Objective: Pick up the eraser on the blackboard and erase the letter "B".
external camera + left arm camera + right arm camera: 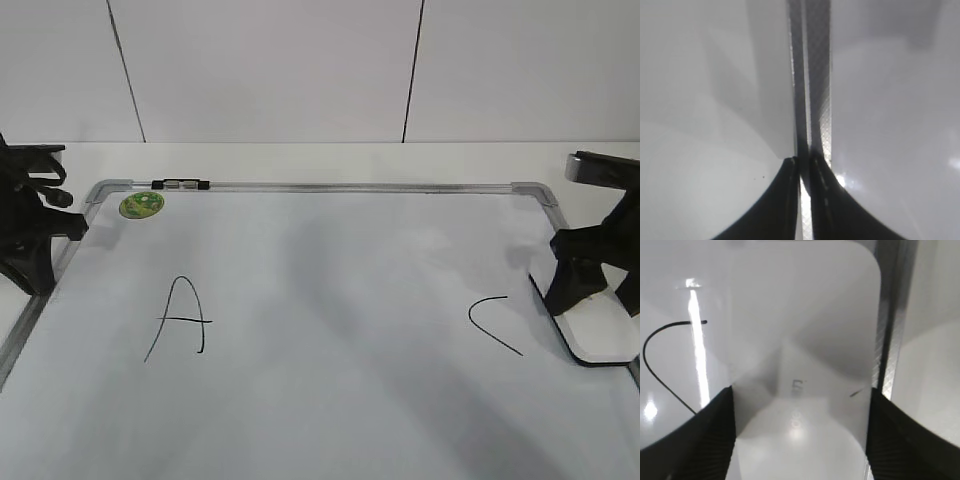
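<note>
- The blackboard (330,400) — a big white wipe-off board in a silver frame — lies flat on the bench (300,160) and fills most of it. I see an "A" (178,318) drawn on it and a "C" (492,325), with bare board between them; no "B" shows anywhere, so that gap looks already wiped.
- The eraser (600,338) sits at the blackboard's right edge, just right of the "C" and hard against the frame. It looks a light, stiff plastic block, smooth on top — likely slippery, so the long side walls are the place to take hold, not the rounded corners.
- The right end effector (800,435) is down over the eraser, one finger against each long side, pinching it across its width as far as I can judge.
- The left end effector (804,167) rests at the blackboard's left frame rail, fingers pressed nearly together with only the rail showing in the slit.
- A round green sticker (141,205) sits in the blackboard's far-left corner.
</note>
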Available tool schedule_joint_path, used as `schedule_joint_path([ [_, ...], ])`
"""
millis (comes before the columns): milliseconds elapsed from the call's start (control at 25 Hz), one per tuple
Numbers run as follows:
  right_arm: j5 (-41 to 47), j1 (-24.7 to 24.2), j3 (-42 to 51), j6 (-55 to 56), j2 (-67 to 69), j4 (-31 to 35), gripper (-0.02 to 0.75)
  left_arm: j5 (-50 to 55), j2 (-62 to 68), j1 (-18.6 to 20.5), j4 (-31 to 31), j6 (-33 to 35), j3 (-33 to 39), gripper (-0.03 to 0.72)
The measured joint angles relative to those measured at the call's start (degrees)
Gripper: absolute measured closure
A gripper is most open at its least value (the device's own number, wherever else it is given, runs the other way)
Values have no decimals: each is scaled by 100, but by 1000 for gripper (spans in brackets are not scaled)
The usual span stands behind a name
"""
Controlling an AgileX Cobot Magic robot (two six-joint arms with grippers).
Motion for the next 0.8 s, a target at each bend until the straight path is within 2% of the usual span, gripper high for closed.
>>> schedule_joint_path([
  [480, -2, 0, 0, 2, 0, -13, 202, 10, 0, 0, 0, 0, 0, 652],
  [560, 20, 0, 0, 24, 0, 26, 183, 19, 0, 0, 0, 0, 0, 652],
  [720, 247, 0, 0, 34, 0, 40, 88, 46, 0, 0, 0, 0, 0, 651],
  [800, 356, 0, 0, 34, 0, -10, 78, 58, 0, 0, 0, 0, 0, 651],
])
